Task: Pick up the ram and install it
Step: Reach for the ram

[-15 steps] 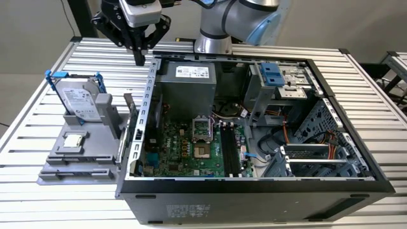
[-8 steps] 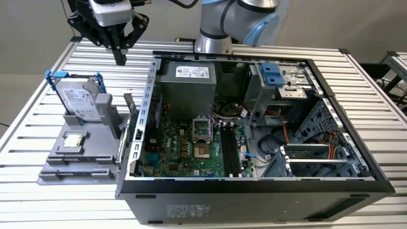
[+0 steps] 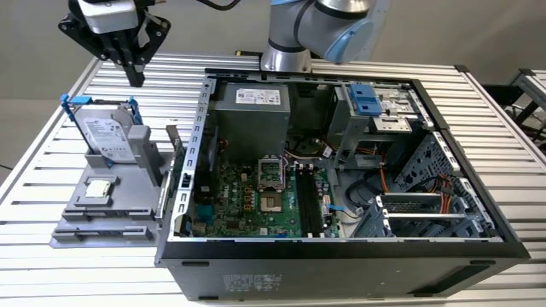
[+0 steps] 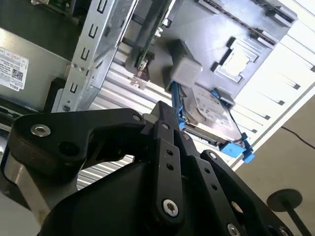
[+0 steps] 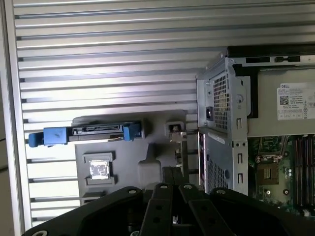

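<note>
The ram is a thin dark stick lying lengthwise in the slotted posts at the grey holder's front. The second wrist view shows the ram edge-on, and in the first wrist view my gripper largely hides it. My black gripper hangs in the air behind and above the hard drive, apart from everything. In both wrist views its fingers are together with nothing between them. The motherboard's black slots lie inside the case.
A small square silver chip rests on the grey holder. The power supply and drive cages crowd the case. The slatted metal table stretches around the holder. The arm's base stands behind the case.
</note>
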